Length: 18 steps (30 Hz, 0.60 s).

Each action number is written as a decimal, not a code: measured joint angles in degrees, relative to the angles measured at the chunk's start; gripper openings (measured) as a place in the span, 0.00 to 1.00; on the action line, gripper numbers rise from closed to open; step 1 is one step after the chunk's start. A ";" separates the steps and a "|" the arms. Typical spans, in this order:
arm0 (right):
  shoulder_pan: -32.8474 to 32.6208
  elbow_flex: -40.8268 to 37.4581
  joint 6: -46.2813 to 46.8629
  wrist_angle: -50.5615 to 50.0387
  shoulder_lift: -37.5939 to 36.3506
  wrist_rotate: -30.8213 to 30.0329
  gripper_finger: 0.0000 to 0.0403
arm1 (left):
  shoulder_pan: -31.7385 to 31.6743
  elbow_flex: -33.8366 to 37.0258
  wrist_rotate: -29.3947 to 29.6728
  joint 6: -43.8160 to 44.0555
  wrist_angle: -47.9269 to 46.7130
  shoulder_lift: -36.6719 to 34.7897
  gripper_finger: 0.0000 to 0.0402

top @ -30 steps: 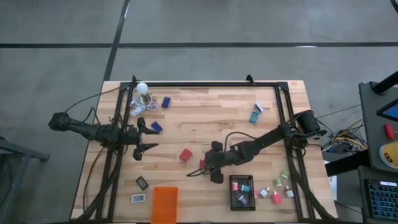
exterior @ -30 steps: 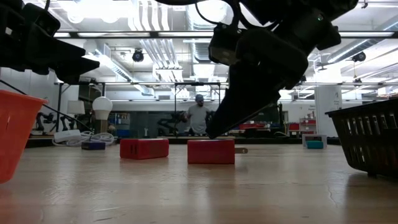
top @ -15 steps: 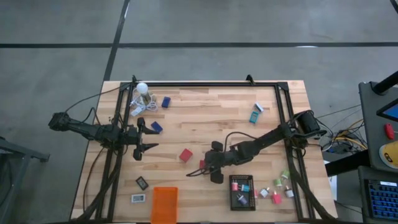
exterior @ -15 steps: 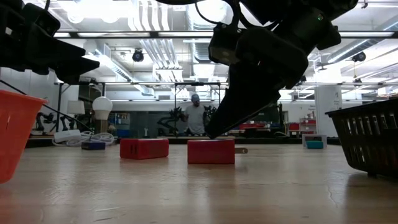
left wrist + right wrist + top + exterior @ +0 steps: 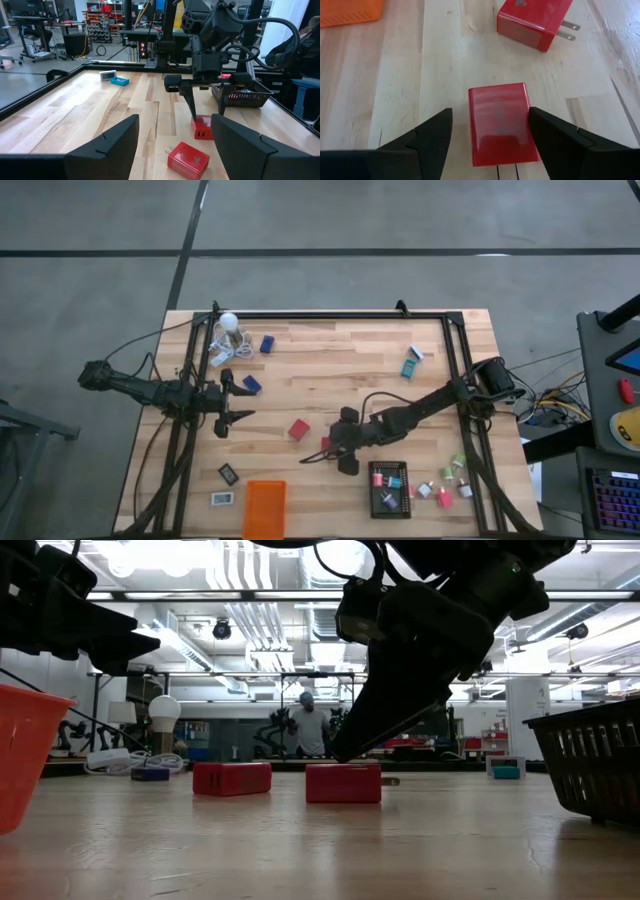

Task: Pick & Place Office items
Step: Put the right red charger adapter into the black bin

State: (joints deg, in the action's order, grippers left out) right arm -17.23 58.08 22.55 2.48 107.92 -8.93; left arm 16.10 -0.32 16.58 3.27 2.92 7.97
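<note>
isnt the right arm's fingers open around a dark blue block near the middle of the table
Not blue. The right wrist view shows the open fingers of the right gripper on either side of a red cube, on the table near its middle.

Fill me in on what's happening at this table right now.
The right gripper is down over a red plug-in charger near the middle of the wooden table, fingers open on either side of it and not clamped. A second red charger lies close by. The left gripper waits open near the table's left edge. The black basket holds a few small items; the orange tray looks empty. Other pieces lie scattered about.
</note>
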 joint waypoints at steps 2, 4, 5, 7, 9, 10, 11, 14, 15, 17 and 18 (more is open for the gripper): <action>0.00 0.00 -0.03 0.00 0.00 0.00 0.65 | 0.00 0.00 0.02 0.00 0.00 0.00 0.63; 0.00 0.00 -0.07 0.00 -0.02 -0.02 0.65 | 0.01 0.00 0.01 -0.02 0.00 0.00 0.63; 0.02 0.00 -0.22 0.00 -0.02 -0.02 0.65 | 0.01 0.00 0.00 -0.01 0.00 0.00 0.63; 0.02 -0.02 -0.55 -0.02 -0.02 -0.10 0.65 | 0.00 0.00 0.00 0.00 -0.02 0.00 0.63; 0.02 -0.02 -1.23 -0.02 -0.02 -0.48 0.64 | 0.02 0.00 0.01 0.00 0.00 0.00 0.63; 0.00 -0.02 -1.64 -0.06 -0.02 -0.81 0.64 | 0.01 0.02 0.01 -0.02 0.00 0.00 0.63; 0.00 0.03 -1.99 -0.16 -0.02 -1.21 0.64 | 0.01 0.01 0.02 -0.02 -0.01 0.00 0.63; 0.03 0.41 -2.07 -0.14 -0.02 -1.51 0.65 | 0.01 0.00 0.01 0.00 -0.01 0.00 0.63; 0.07 0.48 -2.12 -0.10 -0.02 -1.51 0.65 | 0.02 0.00 0.00 0.00 -0.02 0.00 0.63; 0.06 0.52 -2.21 -0.13 -0.02 -1.51 0.66 | 0.01 0.00 0.02 -0.02 -0.01 0.00 0.63; 0.04 0.52 -2.22 -0.13 -0.02 -1.51 0.66 | 0.01 0.00 0.01 -0.01 -0.01 0.00 0.63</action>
State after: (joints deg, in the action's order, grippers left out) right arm -17.19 58.61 20.33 2.35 107.90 -10.44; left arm 16.11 -0.32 16.59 3.26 2.91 7.97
